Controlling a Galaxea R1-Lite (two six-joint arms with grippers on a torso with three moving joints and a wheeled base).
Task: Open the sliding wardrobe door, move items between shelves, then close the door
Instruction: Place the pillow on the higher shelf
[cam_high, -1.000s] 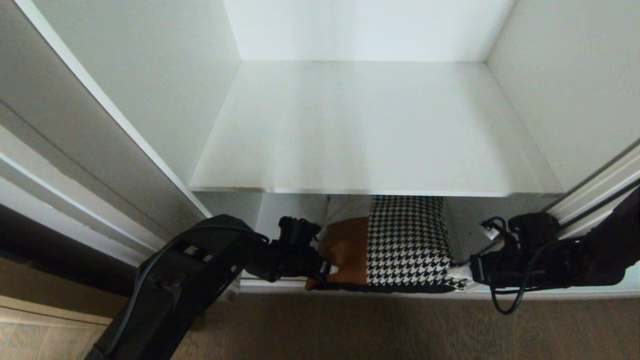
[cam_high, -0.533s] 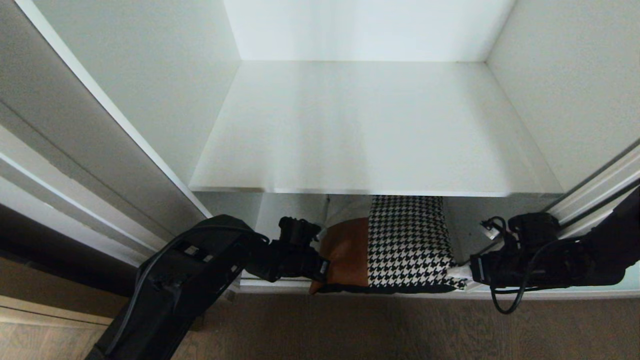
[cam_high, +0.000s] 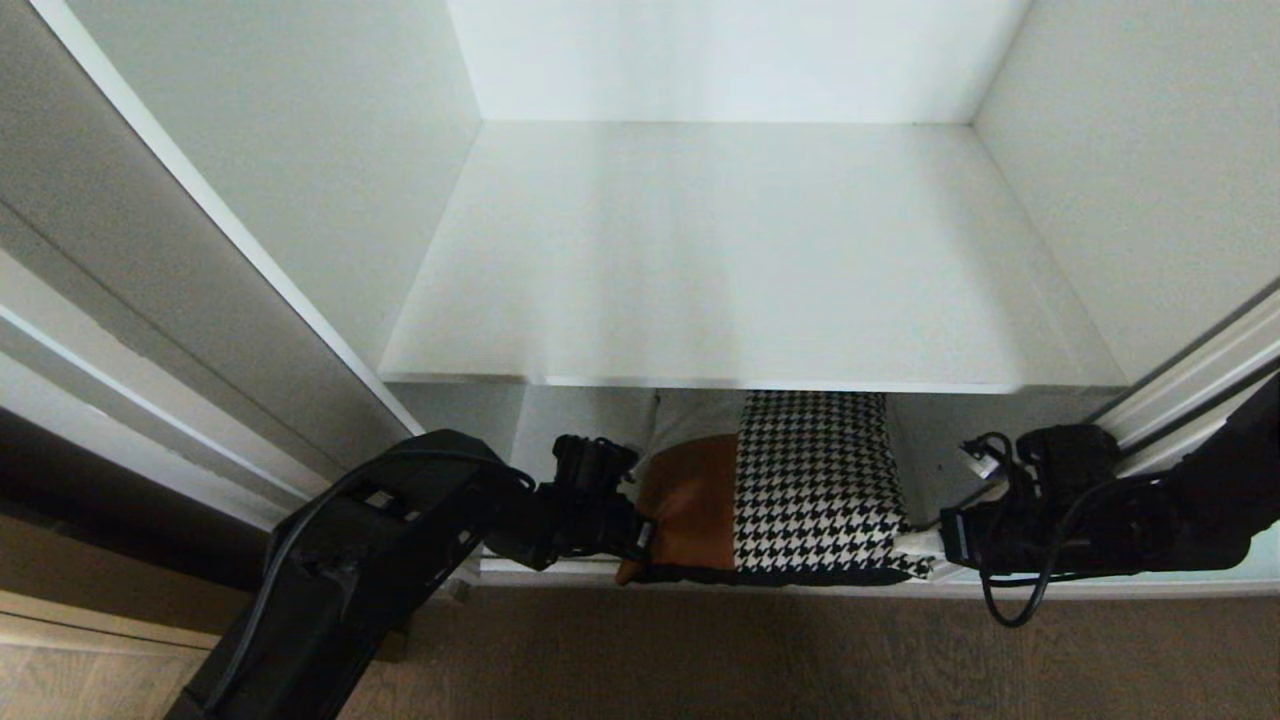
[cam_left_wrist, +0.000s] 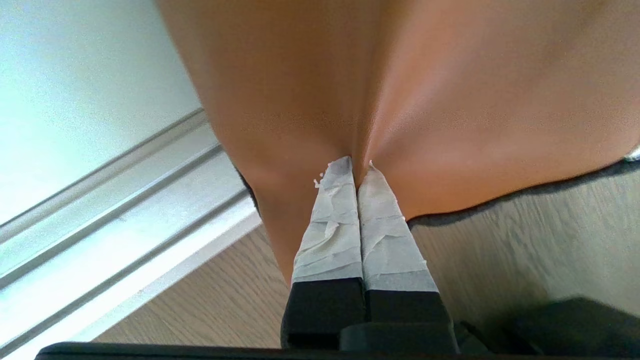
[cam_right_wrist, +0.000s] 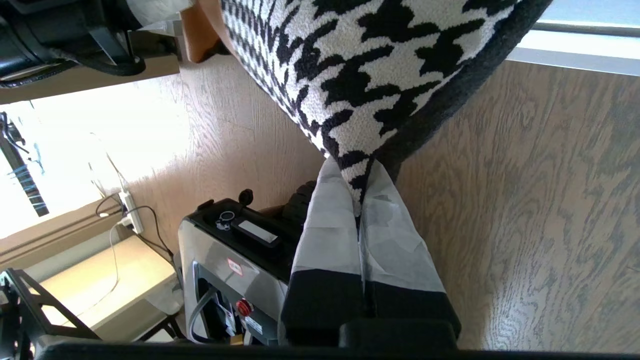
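Observation:
The flat bag lies on the lower shelf (cam_high: 575, 420), half under the upper shelf (cam_high: 750, 250), with its front edge at the wardrobe's sill. Its tan leather part (cam_high: 695, 505) is toward my left and its houndstooth part (cam_high: 815, 490) toward my right. My left gripper (cam_high: 645, 540) (cam_left_wrist: 356, 167) is shut on a pinched fold of the tan leather (cam_left_wrist: 400, 90). My right gripper (cam_high: 920, 545) (cam_right_wrist: 361, 195) is shut on the houndstooth corner (cam_right_wrist: 375, 75) with its black underside. A strip of the frosted sliding door (cam_high: 1262, 552) shows behind my right arm.
White side walls (cam_high: 330, 170) close in the shelves on both sides. Grey panels and frame strips (cam_high: 120, 300) stand at the left, and silver tracks (cam_high: 1195, 375) run at the right. Wood floor (cam_high: 750, 660) lies in front. My own base (cam_right_wrist: 225, 260) shows in the right wrist view.
My left gripper has shut on the bag's tan end, whose near corner has bunched slightly. The right gripper has kept its hold and has not moved.

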